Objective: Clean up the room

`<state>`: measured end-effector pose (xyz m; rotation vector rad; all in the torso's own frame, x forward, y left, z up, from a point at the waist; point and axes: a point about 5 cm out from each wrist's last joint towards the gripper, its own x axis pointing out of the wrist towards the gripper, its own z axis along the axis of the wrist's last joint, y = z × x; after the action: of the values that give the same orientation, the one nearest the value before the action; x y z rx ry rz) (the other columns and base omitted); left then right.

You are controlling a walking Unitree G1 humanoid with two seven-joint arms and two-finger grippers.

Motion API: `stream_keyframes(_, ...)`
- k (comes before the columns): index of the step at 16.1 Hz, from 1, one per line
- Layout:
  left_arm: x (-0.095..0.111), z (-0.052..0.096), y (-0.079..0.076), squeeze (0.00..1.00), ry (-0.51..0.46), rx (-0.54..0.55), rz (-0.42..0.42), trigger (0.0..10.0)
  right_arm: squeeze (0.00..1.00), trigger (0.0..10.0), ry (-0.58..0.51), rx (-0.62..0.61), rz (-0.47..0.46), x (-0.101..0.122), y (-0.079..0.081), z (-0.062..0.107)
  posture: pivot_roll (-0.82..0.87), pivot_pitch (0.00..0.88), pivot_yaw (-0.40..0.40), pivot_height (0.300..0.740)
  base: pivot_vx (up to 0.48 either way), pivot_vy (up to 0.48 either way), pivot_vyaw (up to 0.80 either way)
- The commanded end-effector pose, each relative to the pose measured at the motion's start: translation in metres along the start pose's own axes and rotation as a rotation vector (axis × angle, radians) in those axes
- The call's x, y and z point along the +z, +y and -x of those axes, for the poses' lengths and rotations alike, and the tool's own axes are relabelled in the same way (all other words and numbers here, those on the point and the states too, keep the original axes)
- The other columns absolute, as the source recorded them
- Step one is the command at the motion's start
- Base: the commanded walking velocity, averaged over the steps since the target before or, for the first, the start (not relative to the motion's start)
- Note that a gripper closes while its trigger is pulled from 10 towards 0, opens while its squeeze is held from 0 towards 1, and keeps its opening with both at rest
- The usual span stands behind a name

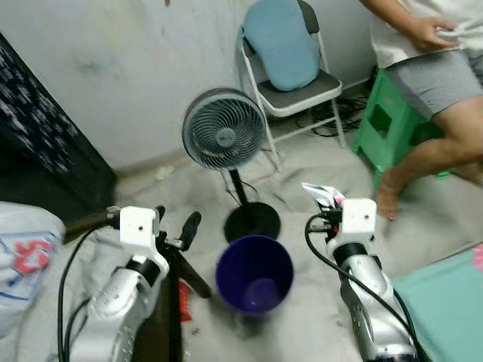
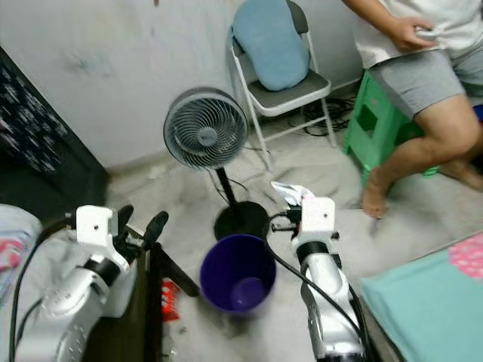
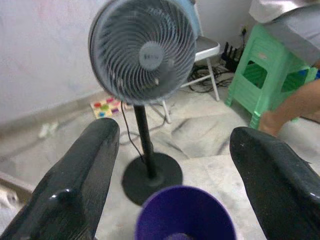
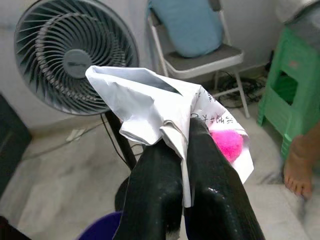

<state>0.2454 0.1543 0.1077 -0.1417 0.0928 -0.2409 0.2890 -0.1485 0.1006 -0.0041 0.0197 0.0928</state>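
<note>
Bin (image 1: 254,273), purple and open-topped, stands on the floor between both arms, at eight o'clock from the right gripper (image 1: 324,197), whose jaws clench a crumpled wrapper (image 4: 155,107). Left gripper (image 1: 175,226) hovers released, farther from the bin.

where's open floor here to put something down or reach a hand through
Bare floor lies between the purple bin, the fan's base and the person's foot, past the right gripper shut on a crumpled paper. Another patch runs along the wall left of the fan. It is crowded under the folding chair, where cables lie beside the green stool.
</note>
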Motion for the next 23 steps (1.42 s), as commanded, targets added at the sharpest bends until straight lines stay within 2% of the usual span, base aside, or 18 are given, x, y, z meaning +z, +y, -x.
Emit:
stream_keyframes(1, 0.003, 0.006, 0.005, 0.0, -0.025, 0.058, -0.009, 10.0, 0.0, 10.0, 0.006, 0.073, 0.003, 0.003, 0.011, -0.006, -0.1, 0.07, 0.108, 0.74, 0.0, 0.0, 0.0)
stream_keyframes(4, -0.001, 0.02, 0.01, 0.0, -0.053, 0.171, 0.021, 10.0, 0.0, 10.0, 0.02, 0.186, 0.029, 0.008, 0.023, -0.018, -0.06, 0.084, 0.014, 0.74, 0.0, 0.0, 0.0)
stream_keyframes(6, 0.0, 0.033, 0.021, 0.0, -0.067, 0.246, 0.019, 10.0, 0.0, 10.0, 0.023, 0.255, 0.031, 0.01, 0.038, -0.024, -0.03, 0.101, -0.016, 0.74, 0.0, 0.0, 0.0)
stream_keyframes(9, 0.002, 0.041, 0.025, 0.0, -0.076, 0.26, 0.008, 10.0, 0.0, 10.0, 0.018, 0.284, 0.025, 0.011, 0.049, -0.025, -0.03, 0.116, -0.015, 0.74, 0.0, 0.0, 0.0)
stream_keyframes(12, 0.004, 0.035, 0.018, 0.0, -0.076, 0.215, 0.011, 10.0, 0.0, 10.0, 0.015, 0.282, 0.034, 0.012, 0.045, -0.021, -0.05, 0.135, 0.004, 0.74, 0.0, 0.0, 0.14)
stream_keyframes(20, 0.008, 0.028, 0.018, 0.0, -0.073, 0.173, 0.005, 10.0, 0.0, 10.0, 0.013, 0.253, 0.032, 0.012, 0.043, -0.022, -0.06, 0.139, 0.034, 0.74, 0.0, 0.0, 0.05)
stream_keyframes(23, 0.008, 0.027, 0.018, 0.0, -0.075, 0.17, 0.003, 10.0, 0.0, 10.0, 0.007, 0.253, 0.035, 0.013, 0.044, -0.024, -0.06, 0.136, 0.034, 0.74, 0.265, 0.0, 0.0)
